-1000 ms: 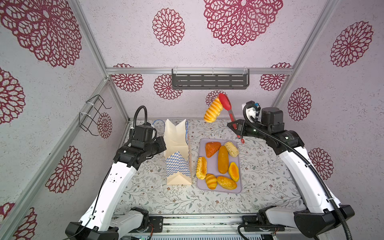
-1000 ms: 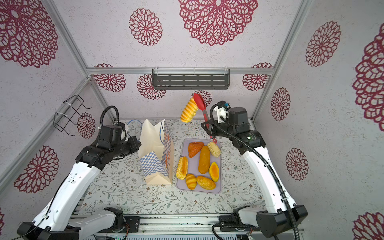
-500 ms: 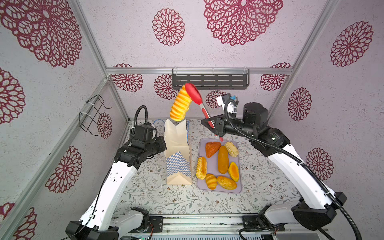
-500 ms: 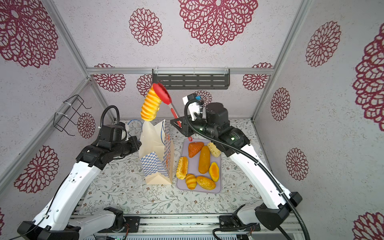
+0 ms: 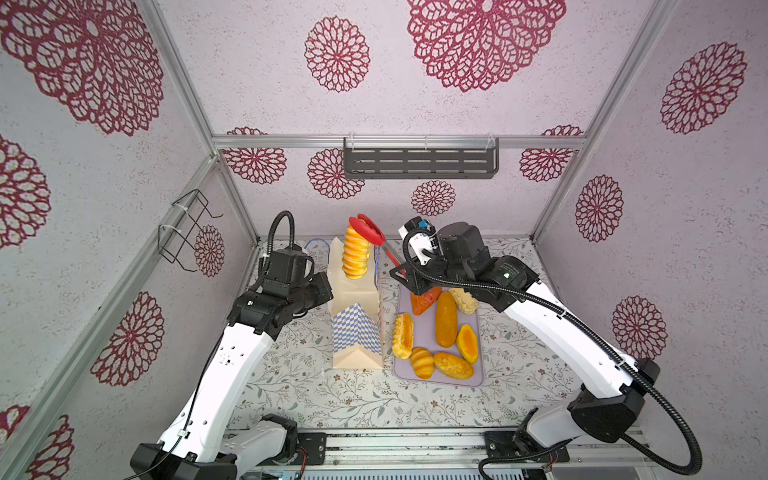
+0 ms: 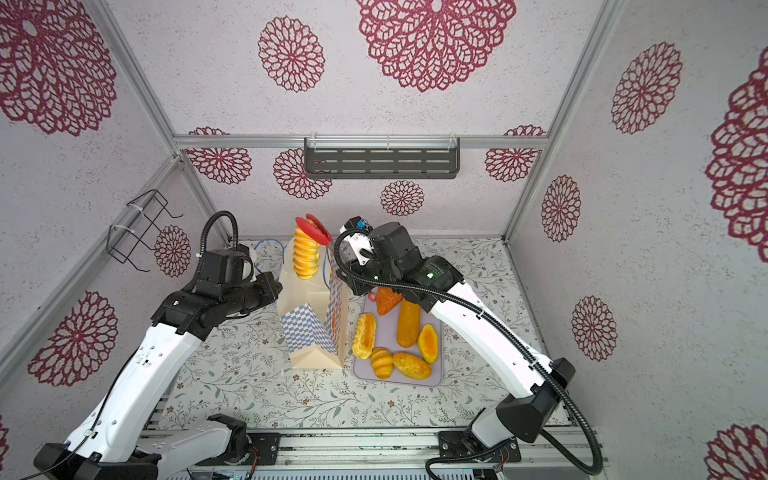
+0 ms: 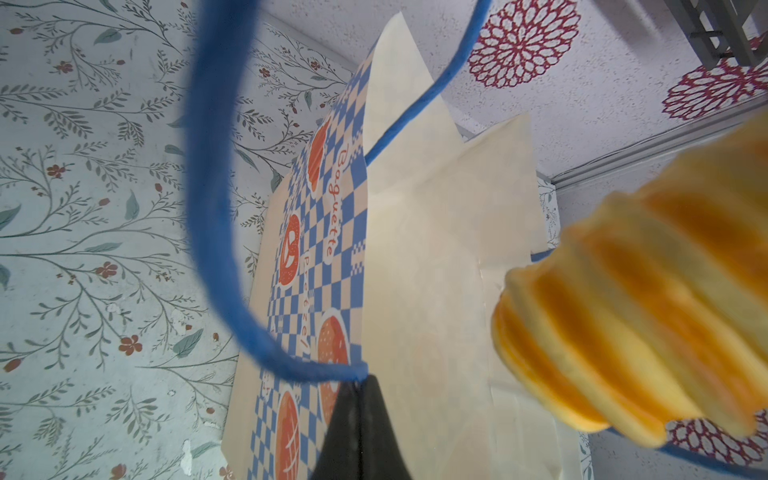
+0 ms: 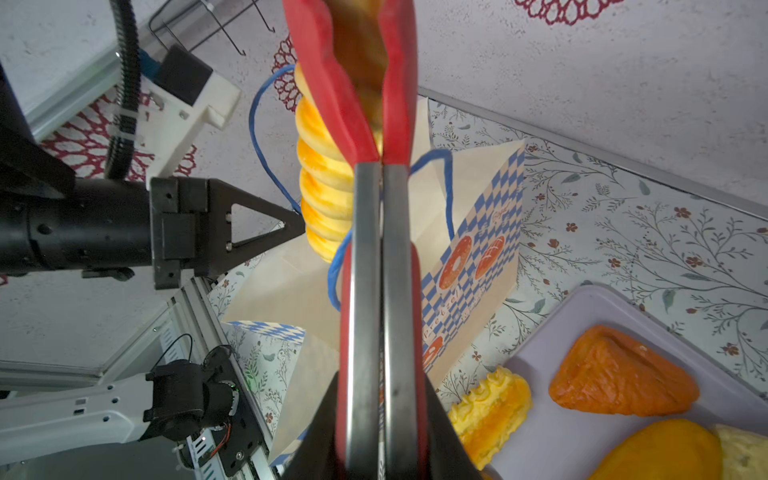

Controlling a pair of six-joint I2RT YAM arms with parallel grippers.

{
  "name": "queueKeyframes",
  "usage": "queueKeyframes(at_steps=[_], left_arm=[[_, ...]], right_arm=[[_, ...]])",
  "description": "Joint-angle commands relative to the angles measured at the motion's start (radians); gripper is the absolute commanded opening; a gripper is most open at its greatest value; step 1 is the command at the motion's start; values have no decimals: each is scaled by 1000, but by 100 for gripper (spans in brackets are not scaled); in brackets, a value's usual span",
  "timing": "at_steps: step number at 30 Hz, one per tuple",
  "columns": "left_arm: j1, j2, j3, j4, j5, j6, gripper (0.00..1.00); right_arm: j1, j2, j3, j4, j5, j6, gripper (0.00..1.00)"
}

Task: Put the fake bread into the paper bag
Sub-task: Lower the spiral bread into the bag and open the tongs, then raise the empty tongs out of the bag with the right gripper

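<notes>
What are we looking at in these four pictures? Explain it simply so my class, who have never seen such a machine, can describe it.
Two white robot arms work at a floral table. Two pictures look down from overhead; two come from cameras on the arms' wrists. The left gripper is shut on the top edge of the upright paper bag. The right gripper is shut on red tongs, which pinch a ridged spiral loaf over the bag's mouth. Seven more toy loaves lie on a lilac tray beside it.
</notes>
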Motion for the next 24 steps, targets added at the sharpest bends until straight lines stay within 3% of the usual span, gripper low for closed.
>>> queueKeyframes(at_steps=[1,12,20,24], left_arm=[[-9,-2,38,23,-13,11,0],[-8,30,87,11,-9,34,0],[-8,38,88,2,-6,44,0],[-9,37,81,5,-2,46,0]], right_arm=[[19,-19,17,-24,63,-67,11],[32,-18,-23,-45,89,-78,28],[31,-24,-19,-2,83,-59,47],[32,-25,-17,18,78,-54,49]])
